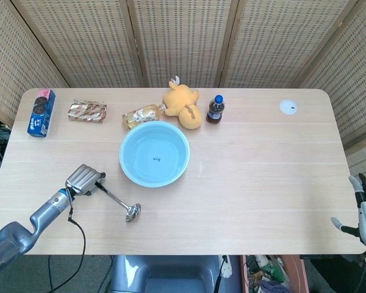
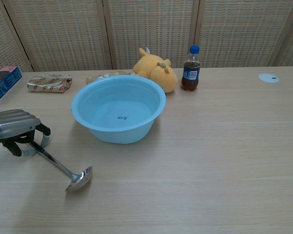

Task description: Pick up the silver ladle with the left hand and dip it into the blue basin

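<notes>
Silver ladle lies near-left on the table, handle under the left robot hand, fingers apparently curled around it, bowl pointing near-right; blue basin just beyond. Right robot hand open, far right.

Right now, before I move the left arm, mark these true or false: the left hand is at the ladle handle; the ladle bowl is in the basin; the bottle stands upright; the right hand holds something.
1. The left hand is at the silver ladle handle: true.
2. The ladle bowl is in the blue basin: false, it rests on the table.
3. The bottle stands upright: true.
4. The right hand holds something: false, it is empty at the table edge.
</notes>
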`<state>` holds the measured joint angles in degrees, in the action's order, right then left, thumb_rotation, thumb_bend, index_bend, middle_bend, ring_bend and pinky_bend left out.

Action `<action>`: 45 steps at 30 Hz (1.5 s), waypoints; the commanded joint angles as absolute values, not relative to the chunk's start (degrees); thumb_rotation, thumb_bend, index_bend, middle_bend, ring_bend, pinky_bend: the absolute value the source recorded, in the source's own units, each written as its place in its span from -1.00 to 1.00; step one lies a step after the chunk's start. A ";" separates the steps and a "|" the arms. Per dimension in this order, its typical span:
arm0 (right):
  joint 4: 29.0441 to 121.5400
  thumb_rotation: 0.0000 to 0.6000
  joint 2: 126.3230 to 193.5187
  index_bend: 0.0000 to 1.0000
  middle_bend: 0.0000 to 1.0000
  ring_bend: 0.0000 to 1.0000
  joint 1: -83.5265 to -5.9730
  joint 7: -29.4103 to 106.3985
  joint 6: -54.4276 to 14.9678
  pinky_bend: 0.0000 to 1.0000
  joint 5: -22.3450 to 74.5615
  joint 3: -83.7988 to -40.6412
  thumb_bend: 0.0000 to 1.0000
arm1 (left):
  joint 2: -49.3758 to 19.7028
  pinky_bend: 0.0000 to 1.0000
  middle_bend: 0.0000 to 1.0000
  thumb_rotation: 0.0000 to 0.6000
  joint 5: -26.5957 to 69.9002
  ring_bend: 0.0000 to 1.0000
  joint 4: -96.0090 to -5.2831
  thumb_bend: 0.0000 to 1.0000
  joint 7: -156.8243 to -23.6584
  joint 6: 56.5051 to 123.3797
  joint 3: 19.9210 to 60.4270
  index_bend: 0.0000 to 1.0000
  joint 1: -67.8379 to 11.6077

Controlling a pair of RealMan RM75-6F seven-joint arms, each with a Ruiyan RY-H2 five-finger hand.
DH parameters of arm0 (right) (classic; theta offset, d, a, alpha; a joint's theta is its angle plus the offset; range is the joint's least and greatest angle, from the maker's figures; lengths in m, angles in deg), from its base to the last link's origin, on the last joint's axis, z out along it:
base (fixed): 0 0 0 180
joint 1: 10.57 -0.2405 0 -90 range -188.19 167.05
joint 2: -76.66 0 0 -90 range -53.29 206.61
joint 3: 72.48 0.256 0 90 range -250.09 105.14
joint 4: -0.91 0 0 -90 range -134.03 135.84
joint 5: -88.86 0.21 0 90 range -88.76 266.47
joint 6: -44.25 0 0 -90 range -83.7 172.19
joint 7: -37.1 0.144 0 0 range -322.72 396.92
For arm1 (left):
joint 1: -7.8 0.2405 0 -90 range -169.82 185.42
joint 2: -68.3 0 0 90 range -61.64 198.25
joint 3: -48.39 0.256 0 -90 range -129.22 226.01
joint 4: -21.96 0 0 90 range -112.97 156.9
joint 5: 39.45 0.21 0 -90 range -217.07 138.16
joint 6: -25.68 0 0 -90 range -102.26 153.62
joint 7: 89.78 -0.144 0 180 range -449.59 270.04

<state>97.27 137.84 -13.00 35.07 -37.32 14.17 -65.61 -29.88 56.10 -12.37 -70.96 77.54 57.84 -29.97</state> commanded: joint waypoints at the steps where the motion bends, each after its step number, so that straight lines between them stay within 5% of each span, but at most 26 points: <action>1: 97.29 1.00 137.81 -1.00 -1.00 -1.00 -12.98 35.09 -37.35 -1.00 14.15 -65.63 -1.00 | -29.60 1.00 1.00 1.00 56.09 0.98 -12.66 -0.21 -71.00 78.34 57.71 0.79 -29.81; 11: 97.43 1.00 137.66 -1.00 -1.00 -1.00 -12.99 35.26 -37.30 -1.00 14.02 -65.74 -1.00 | -25.06 1.00 1.00 1.00 56.74 0.98 -18.58 -0.17 -70.36 85.33 56.46 0.84 -29.77; 31: 97.53 1.00 137.43 -1.00 -1.00 -1.00 -12.94 35.61 -37.44 -1.00 13.97 -65.74 -1.00 | -9.07 1.00 1.00 1.00 56.37 0.98 -44.87 -0.16 -76.69 91.65 52.27 0.86 -31.26; 45: 98.12 1.00 136.61 -1.00 -1.00 -1.00 -12.65 36.68 -37.68 -1.00 14.28 -65.52 -1.00 | -2.39 1.00 1.00 1.00 45.37 0.98 -53.86 -0.16 -87.01 79.75 42.20 0.86 -39.17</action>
